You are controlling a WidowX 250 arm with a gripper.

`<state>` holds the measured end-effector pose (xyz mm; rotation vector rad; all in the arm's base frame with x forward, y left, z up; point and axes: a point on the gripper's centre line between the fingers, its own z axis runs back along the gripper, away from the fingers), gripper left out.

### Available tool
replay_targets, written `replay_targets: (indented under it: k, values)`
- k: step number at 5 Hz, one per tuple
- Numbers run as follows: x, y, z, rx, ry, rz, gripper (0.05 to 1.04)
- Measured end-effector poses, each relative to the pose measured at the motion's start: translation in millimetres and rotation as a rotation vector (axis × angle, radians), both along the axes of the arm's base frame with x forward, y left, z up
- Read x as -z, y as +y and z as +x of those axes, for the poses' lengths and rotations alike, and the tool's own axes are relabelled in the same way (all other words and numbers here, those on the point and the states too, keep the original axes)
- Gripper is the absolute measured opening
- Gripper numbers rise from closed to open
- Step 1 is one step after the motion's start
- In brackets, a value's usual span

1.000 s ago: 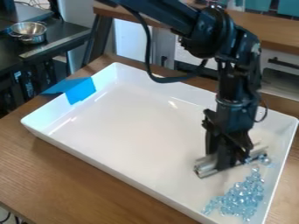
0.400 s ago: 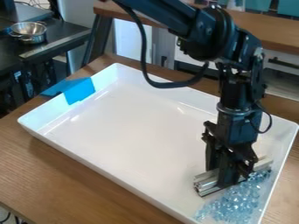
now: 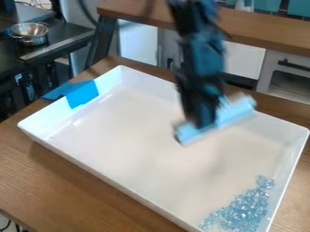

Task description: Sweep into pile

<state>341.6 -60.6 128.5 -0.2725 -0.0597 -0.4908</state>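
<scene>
Black gripper [image 3: 205, 118] up at about one o'clock from the middle of the white tray [image 3: 102, 177], with twelve at the top of the view, and it's clamped down on a pale bar [image 3: 237, 112]! Fingers closed as far as the bar lets them, though blur hides the exact gap. And look at that bar, hanging above the tray's floor on a slant, one end out toward two o'clock, the other toward eight, well apart from the beads.

Down at five o'clock, there they are: clear blue beads [image 3: 245, 209], bunched in a loose heap near the tray's wall, with a narrower tail of them trailing up toward one o'clock. Over at ten o'clock, blue tape [image 3: 82, 95] laps the tray's rim. Farther out at ten-thirty, a metal bowl [image 3: 29, 31] sits on a dark surface [image 3: 63, 40].
</scene>
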Motion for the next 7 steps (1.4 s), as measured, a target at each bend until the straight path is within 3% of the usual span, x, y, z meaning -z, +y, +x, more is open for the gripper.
replay_targets:
  k: [1, 2, 3, 4, 5, 6, 7]
  values:
    - [-17.0, 44.0, -4.1, -0.066, -0.021, -0.001, 0.366]
    - [-5.9, 94.0, -11.1, -0.160, -0.013, 0.040, 0.366]
    - [1.5, 132.3, -10.4, -0.242, -0.060, 0.097, 0.366]
    - [33.6, 156.9, -4.7, -0.333, -0.050, 0.170, 0.366]
    - [46.8, 166.3, -5.3, -0.354, -0.068, 0.228, 0.366]
    - [68.3, 173.6, -6.6, -0.398, -0.053, 0.271, 0.428]
    - [60.5, 175.1, -6.2, -0.427, -0.027, 0.271, 0.771]
